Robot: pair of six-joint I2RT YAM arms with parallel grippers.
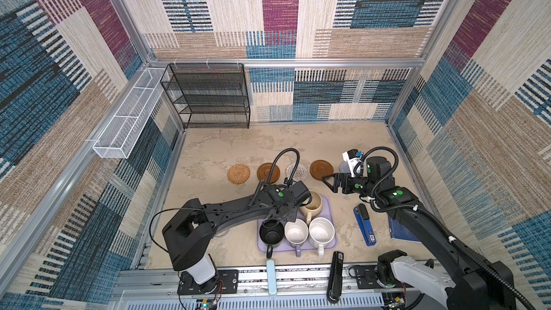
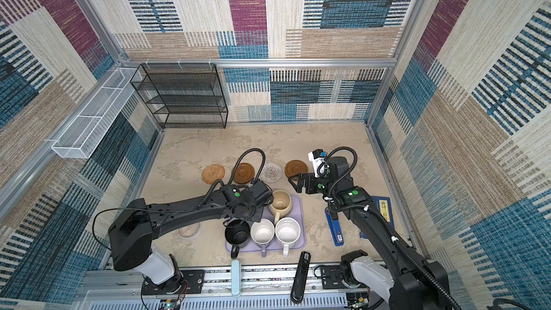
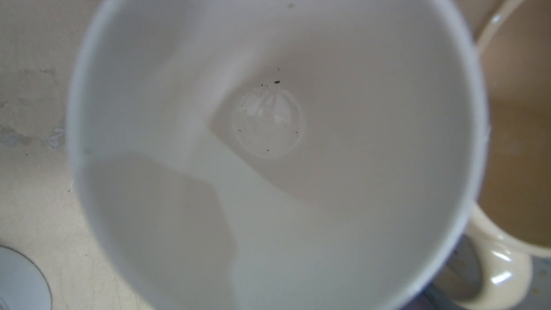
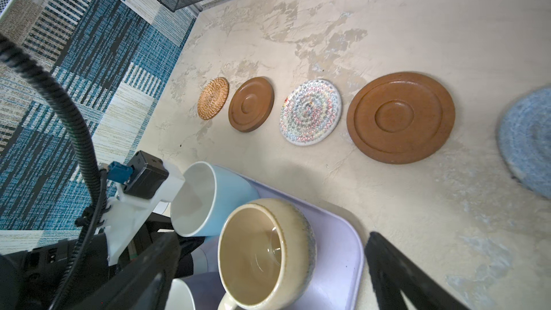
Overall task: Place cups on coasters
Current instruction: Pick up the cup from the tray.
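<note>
- Five coasters are lying bare in a row on the table beyond the tray: a rattan coaster [image 1: 238,174], a brown wooden coaster [image 1: 264,171], a whitish crocheted coaster [image 2: 271,172], a second wooden coaster [image 1: 321,169] and a blue-grey crocheted coaster [image 4: 527,141].
- Four mugs are showing on the lavender tray [image 1: 328,210] in both top views. The beige mug [image 1: 311,204] is sitting at the far side. The black mug [image 1: 271,232], lavender mug [image 1: 296,232] and speckled white mug [image 1: 321,232] are standing in a near row, handles pointing toward the robot.
- The light blue mug [image 4: 226,192] is standing at the tray's far left corner, just beside the beige mug. The left wrist is covering it in both top views.
- The left gripper [image 4: 167,229] is clamping on the light blue mug at its near side. Its fingers are mostly hidden, so the exact contact spot cannot be told. The mug's white inside is filling the left wrist view.
- The right gripper [image 1: 327,184] is hovering with jaws wide apart and empty, over the table between the tray's far right corner and the second wooden coaster.
</note>
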